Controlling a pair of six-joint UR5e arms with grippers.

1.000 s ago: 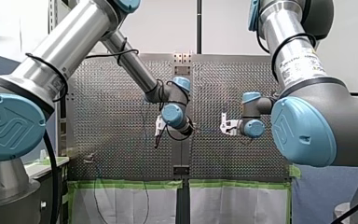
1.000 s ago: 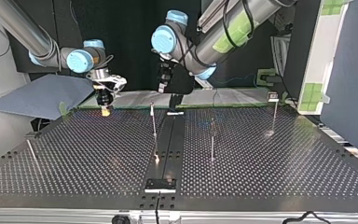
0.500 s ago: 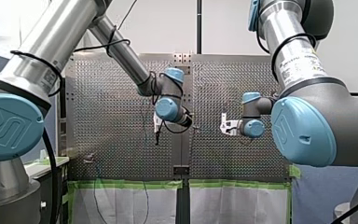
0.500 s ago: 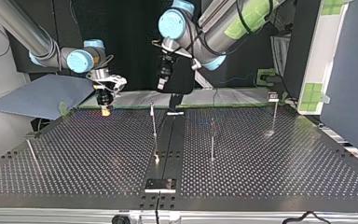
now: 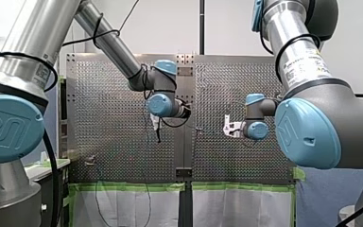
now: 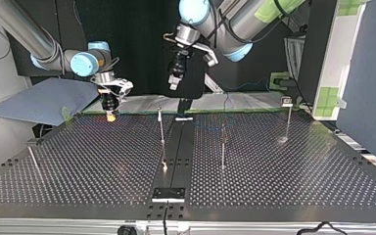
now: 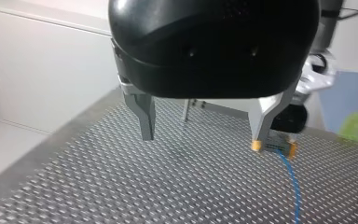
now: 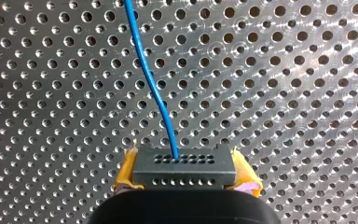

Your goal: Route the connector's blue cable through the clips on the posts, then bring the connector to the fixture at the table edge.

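My left end effector [image 7: 201, 139] has risen, fingers spread and empty. My right end effector [image 6: 110, 116] stays clamped on the connector [image 8: 184, 164]

In the top view the table [image 6: 323, 176] has a strip [image 6: 178, 147] running down its middle, with a plate [image 6: 168, 194] on the strip's near end. The first post [image 6: 161, 125] stands just left of the strip and the second post [image 6: 223, 147] right of it. The third post [image 6: 288, 117] is far right, and the fourth post [image 6: 33, 160] is at the left edge. The right gripper [image 6: 110, 116] hangs over the far left part, with the connector [image 8: 184, 168] between its fingers. The cable [image 8: 149, 79] runs ahead from the connector over the table. The left gripper [image 6: 173, 87] hangs above the strip's far end.
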